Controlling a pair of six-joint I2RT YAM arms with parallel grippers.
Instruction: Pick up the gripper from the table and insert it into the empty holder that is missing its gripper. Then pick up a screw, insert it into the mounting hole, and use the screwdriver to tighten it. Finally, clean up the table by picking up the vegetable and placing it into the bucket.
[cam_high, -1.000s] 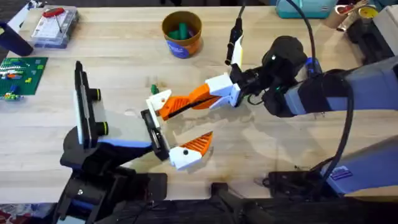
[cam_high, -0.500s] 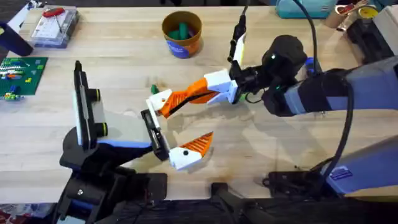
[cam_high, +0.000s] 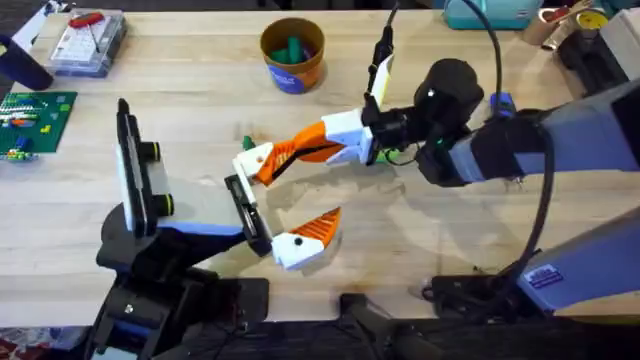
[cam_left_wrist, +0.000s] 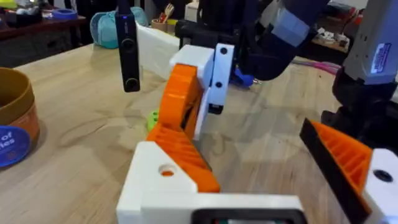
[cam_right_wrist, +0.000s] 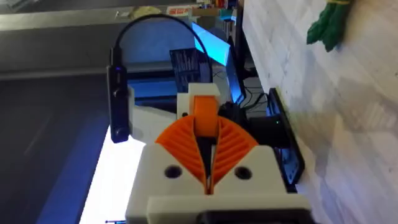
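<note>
Our right arm reaches in from three o'clock toward centre — its gripper (cam_high: 300, 152) pinched closed. Our left gripper (cam_high: 262, 205) sits wide-spread near centre.

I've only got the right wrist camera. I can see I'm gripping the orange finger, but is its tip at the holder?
Observer: No. From overhead, the gripper, clamped in the right gripper, has its wide end against the holder.
Operator: Is the left gripper open?
Observer: Yes, the left gripper is open, its jaws spread wide.
Operator: Where's the bucket?
Observer: The bucket stands at the table's far side, with a green item inside.
</note>
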